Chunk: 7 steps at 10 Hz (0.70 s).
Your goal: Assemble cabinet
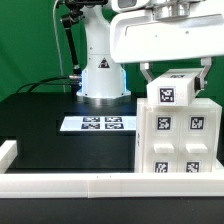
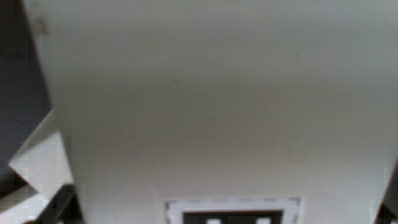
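Observation:
The cabinet (image 1: 178, 135) is a white boxy frame with several black-and-white tags on its front. It stands on the black table at the exterior view's right, close to the front rail. My gripper (image 1: 176, 80) comes down from above, with one grey finger (image 1: 147, 73) on each side of the cabinet's narrower top part, which bears one tag (image 1: 168, 95). The fingers seem pressed against its sides. In the wrist view the cabinet's white surface (image 2: 214, 100) fills nearly the whole picture, with a tag (image 2: 235, 213) at the edge. The fingertips are hidden there.
The marker board (image 1: 98, 124) lies flat in the middle of the table, before the arm's white base (image 1: 100, 78). A long white border rail (image 1: 70, 184) runs along the front edge, with a raised end (image 1: 8, 152) at the exterior view's left.

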Available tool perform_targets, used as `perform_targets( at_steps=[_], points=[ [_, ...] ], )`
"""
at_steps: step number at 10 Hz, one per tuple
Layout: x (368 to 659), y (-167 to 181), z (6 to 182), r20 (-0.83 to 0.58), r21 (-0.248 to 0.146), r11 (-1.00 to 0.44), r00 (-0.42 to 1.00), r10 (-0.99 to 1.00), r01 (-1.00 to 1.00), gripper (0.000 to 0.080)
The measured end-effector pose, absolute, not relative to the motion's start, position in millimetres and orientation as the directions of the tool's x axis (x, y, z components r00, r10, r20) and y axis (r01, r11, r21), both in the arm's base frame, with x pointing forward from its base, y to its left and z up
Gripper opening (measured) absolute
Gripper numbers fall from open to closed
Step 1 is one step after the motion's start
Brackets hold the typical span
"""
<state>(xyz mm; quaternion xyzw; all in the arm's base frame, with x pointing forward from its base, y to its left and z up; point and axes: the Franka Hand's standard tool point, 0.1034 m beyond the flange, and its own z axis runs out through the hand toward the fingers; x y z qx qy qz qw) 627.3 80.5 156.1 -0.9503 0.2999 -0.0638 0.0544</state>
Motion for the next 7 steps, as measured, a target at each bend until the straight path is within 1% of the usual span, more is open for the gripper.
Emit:
perform_targets(
  at_steps=[4,7],
  points=[
    [628.1,80.9,157.4,0.036,-0.171,-0.612,0.616,-0.787,-0.772,0.0561],
    [628.2,80.3,157.5,-0.016,-0.18,-0.41,0.419,-0.908,-0.894,0.0561]
  ],
)
